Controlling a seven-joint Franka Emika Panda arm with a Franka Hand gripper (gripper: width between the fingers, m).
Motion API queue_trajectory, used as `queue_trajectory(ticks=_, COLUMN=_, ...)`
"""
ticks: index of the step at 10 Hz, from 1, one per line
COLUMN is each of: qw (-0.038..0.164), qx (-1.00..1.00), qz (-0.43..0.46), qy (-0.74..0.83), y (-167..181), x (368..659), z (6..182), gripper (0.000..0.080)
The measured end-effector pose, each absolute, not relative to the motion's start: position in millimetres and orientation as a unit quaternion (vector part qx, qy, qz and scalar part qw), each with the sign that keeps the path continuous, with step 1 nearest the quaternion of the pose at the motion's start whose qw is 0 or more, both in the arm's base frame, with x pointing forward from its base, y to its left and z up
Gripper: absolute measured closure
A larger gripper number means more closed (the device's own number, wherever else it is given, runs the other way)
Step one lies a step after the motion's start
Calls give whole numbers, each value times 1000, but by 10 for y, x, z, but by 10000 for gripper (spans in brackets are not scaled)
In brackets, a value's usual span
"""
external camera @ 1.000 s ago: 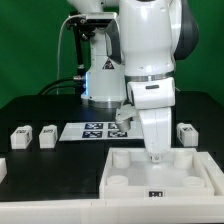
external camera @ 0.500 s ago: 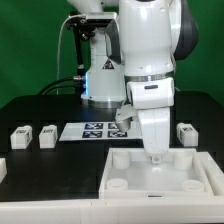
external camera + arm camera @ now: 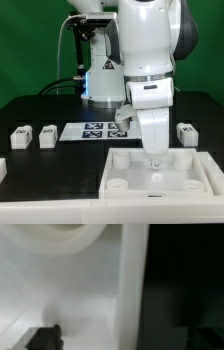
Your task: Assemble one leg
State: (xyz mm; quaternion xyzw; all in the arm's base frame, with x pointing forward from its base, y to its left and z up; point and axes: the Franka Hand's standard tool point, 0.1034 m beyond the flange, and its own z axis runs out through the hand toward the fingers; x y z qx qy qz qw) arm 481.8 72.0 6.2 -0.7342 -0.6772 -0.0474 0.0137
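The large white tray-like part (image 3: pixel 130 172) lies at the front of the black table. My gripper (image 3: pixel 153 158) is lowered onto its far rim, near the middle. In the wrist view the gripper (image 3: pixel 125 340) is open, with one finger (image 3: pixel 44 339) inside over the tray's floor and the other over the dark table outside. The tray's wall (image 3: pixel 128 286) stands between them, touching neither. Two legs (image 3: pixel 20 136) (image 3: pixel 47 135) sit on the exterior view's left and one leg (image 3: pixel 185 132) on its right, all apart from the gripper. A round corner boss (image 3: pixel 70 238) shows in the wrist view.
The marker board (image 3: pixel 92 130) lies behind the tray, left of the gripper. Another white piece (image 3: pixel 2 168) shows at the exterior view's left edge. The arm's base (image 3: pixel 100 85) stands at the back.
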Motion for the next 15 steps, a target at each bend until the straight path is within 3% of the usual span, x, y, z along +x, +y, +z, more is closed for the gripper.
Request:
queue_trajectory(ticks=4, qw=13, qx=-738, qz=-47, qy=-673, y=717, x=4822, z=82, gripper=151)
queue_trajectory(ticks=7, qw=-1, qx=-781, qz=-50, qy=-622, y=771, x=4723, z=532, gripper=150)
queue_trajectory(ticks=9, qw=-3, qx=-830, qz=-52, qy=-555, y=1082, x=4544, z=774, gripper=150)
queue_trajectory(ticks=12, qw=12, qx=-923, qz=-55, qy=-381, y=1530, x=4352, z=802, gripper=150)
queue_trajectory(ticks=15, qw=23, qx=-965, qz=-52, qy=-257, y=1526, x=4356, z=801, gripper=150)
